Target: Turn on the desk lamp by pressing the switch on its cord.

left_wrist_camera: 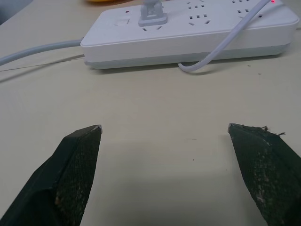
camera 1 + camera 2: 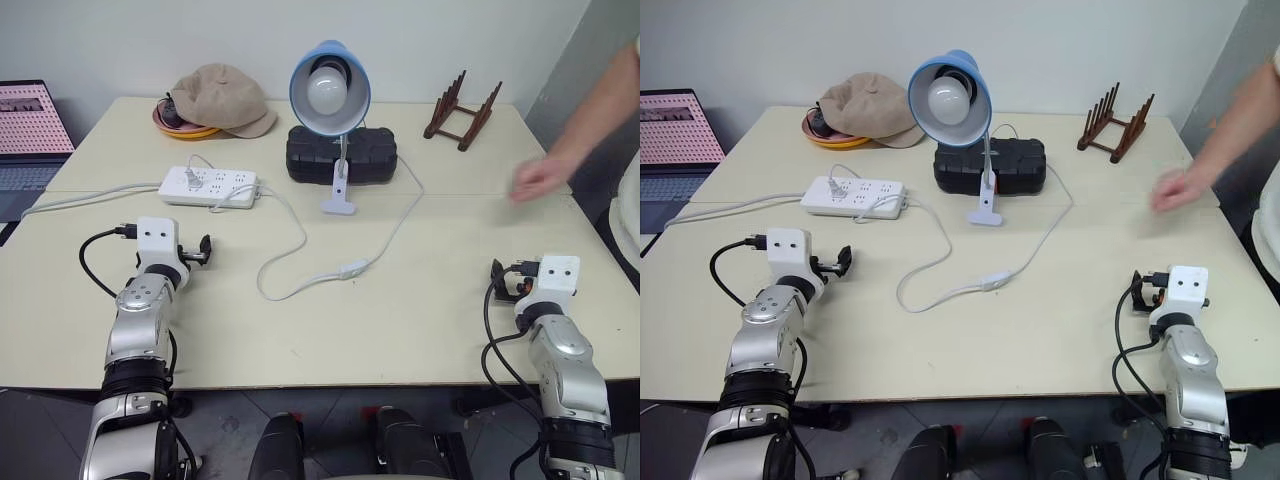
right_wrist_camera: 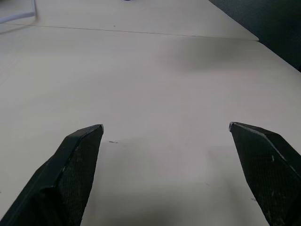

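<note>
Starting from the arms: left end effector (image 1: 164, 136) has its fingers spread wide, holding nothing, hovering over bare desk (image 2: 420, 320) at lower left of the head view, with the power strip (image 2: 208, 186) just ahead of it. Right end effector (image 3: 165, 134) is likewise spread wide and empty, over bare desk at lower right, well apart from everything. Task looks not yet started: bulb of the desk lamp (image 2: 330, 90) shows no obvious glow, though I can't be fully sure from these views. The switch (image 2: 352, 268) lies flat on the desk at centre frame, on the cord (image 2: 290, 240) that loops from the lamp base round to the power strip. It sits between the two arms, about midway, untouched. Lamp stands upper centre, in front of a black case (image 2: 341, 153). A person's hand (image 2: 535, 180) hovers over the desk at upper right. Left to do, by my read: move one arm over, then press the rocker.
</note>
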You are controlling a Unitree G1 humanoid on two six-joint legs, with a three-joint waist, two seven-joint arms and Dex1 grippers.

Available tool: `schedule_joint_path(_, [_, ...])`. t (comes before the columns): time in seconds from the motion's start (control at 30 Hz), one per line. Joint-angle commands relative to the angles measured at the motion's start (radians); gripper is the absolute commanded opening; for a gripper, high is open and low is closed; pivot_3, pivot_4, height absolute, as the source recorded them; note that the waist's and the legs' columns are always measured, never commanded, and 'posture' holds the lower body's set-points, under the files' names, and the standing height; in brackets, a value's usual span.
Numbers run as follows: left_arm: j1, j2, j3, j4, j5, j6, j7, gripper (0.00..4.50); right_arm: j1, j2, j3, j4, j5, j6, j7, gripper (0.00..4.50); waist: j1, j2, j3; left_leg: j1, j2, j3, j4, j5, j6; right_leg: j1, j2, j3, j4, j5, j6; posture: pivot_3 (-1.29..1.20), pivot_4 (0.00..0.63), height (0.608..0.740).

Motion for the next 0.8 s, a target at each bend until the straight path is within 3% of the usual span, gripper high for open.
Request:
schedule_joint_path(0.03, [-0.025, 0.027, -0.002, -0.017, 0.006, -0.004, -0.011, 4.48, -0.002, -0.005, -0.022, -0.037, 0.000, -0.025, -0.011, 4.50, 0.000, 0.000, 0.000, 0.000, 0.000, 0.000, 0.000, 0.000, 0.000, 0.000, 0.000, 0.000, 0.000, 0.000, 0.000, 0.00, 0.150, 0.740])
schedule_joint_path(0.17, [-0.025, 0.038, 0.006, -0.019, -0.007, -0.012, -0.036, 4.48, -0.001, -0.007, -0.018, -0.038, 0.001, -0.027, -0.009, 4.50, 0.000, 0.000, 0.000, 0.000, 0.000, 0.000, 0.000, 0.000, 0.000, 0.000, 0.000, 0.000, 0.000, 0.000, 0.000, 0.00, 0.150, 0.740])
schedule_joint_path(0.27, [-0.023, 0.072, -0.016, -0.042, -0.031, 0.012, -0.144, 4.48, 0.011, -0.026, -0.002, -0.065, 0.025, -0.049, 0.058, 4.50, -0.001, 0.000, 0.000, 0.000, 0.000, 0.000, 0.000, 0.000, 0.000, 0.000, 0.000, 0.000, 0.000, 0.000, 0.000, 0.00, 0.150, 0.740])
schedule_joint_path(0.43, [-0.045, 0.189, -0.099, -0.119, -0.068, 0.080, -0.428, 4.48, 0.022, -0.096, 0.023, -0.147, 0.140, 0.022, 0.264, 4.50, -0.005, 0.000, 0.000, -0.001, 0.000, 0.000, -0.001, 0.000, 0.000, -0.001, 0.000, 0.000, -0.001, 0.000, 0.000, 0.00, 0.150, 0.740])
schedule_joint_path(0.6, [-0.160, 0.349, -0.257, -0.208, -0.098, 0.176, -0.807, 4.48, 0.060, -0.301, 0.107, -0.344, 0.355, 0.180, 0.633, 4.50, -0.005, 0.000, 0.001, -0.002, 0.000, 0.000, -0.001, 0.000, 0.000, -0.002, 0.000, 0.000, -0.001, -0.001, -0.002, 0.00, 0.150, 0.740])
schedule_joint_path(0.73, [-0.226, 0.356, -0.351, -0.283, -0.118, 0.226, -0.955, 4.48, 0.077, -0.382, 0.133, -0.424, 0.452, 0.272, 0.715, 4.50, -0.001, 0.000, 0.000, -0.003, 0.000, 0.000, -0.001, 0.000, 0.000, -0.001, 0.000, -0.001, -0.004, -0.001, -0.002, 0.00, 0.150, 0.740])
schedule_joint_path(0.8, [-0.280, 0.300, -0.436, -0.328, -0.105, 0.245, -0.992, 4.48, 0.090, -0.399, 0.168, -0.458, 0.434, 0.279, 0.722, 4.50, -0.001, 0.000, 0.001, -0.003, 0.000, 0.000, -0.001, 0.000, 0.000, -0.001, -0.001, 0.000, -0.005, -0.001, -0.002, 0.00, 0.150, 0.740])
